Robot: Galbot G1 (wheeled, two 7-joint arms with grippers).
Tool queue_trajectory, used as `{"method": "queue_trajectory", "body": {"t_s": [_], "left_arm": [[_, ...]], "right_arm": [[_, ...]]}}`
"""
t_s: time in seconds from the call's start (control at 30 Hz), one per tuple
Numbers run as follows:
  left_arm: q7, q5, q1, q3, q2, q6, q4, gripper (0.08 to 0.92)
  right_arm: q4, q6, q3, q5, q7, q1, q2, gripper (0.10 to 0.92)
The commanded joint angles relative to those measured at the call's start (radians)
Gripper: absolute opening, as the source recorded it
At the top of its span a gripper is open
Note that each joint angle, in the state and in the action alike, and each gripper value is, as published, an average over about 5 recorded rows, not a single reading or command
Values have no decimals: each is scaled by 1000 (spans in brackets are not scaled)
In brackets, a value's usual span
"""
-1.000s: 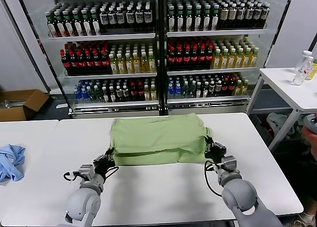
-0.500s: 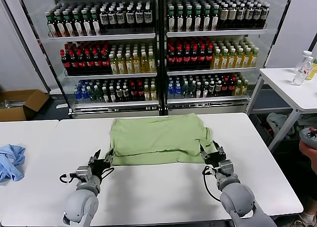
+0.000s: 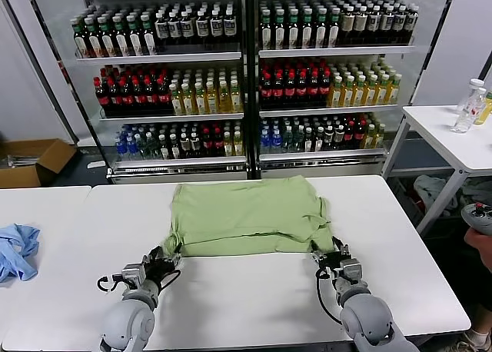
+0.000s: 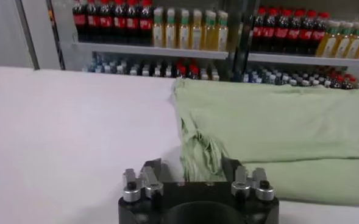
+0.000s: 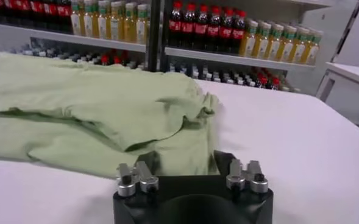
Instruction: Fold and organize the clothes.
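The green shirt lies folded into a rough rectangle at the middle of the white bench, its far hem close to the bench's far edge and its near hem facing me.

My left claw is at the shirt's near left corner; in the left wrist view a bunched tuft of fabric runs down between my fingers, but it is not yet pinched, with the fingers still well apart and closing. My right claw is at the near right corner; the right wrist view shows the hem dipping between its fingers, but they are still well apart and closing, not yet gripping the cloth.

Risk: the grips may be thin. If I pull one corner harder than the other, the upper layer may slide off the lower one and spoil the fold. A tuft may also slip free, leaving one side behind.

Both forearms reach low from the bench's near edge, wrists level, fingers pointing toward the far edge. A blue cloth lies on the neighbouring bench to my left.
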Motion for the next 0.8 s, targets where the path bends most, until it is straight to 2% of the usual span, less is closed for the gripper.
{"method": "queue_trajectory", "body": {"t_s": [0.03,0.2,0.37,0.5,0.8], "left_arm": [[-6,-108,-23,2,1,68,11,481],[-5,-153,-2,-9,6,67,-34,333],[0,-155,89,-24,9,64,-110,186],[-1,-153,184,-38,10,60,-191,104],[-21,-135,419,-76,28,63,-422,92]], "right_arm": [[-24,5,-1,22,-5,-5,2,428],[21,18,7,19,-15,-36,-12,280],[95,38,29,3,-25,-115,-39,153],[169,40,44,-10,-29,-198,-53,134],[407,41,144,-89,-43,-491,-51,134]]}}
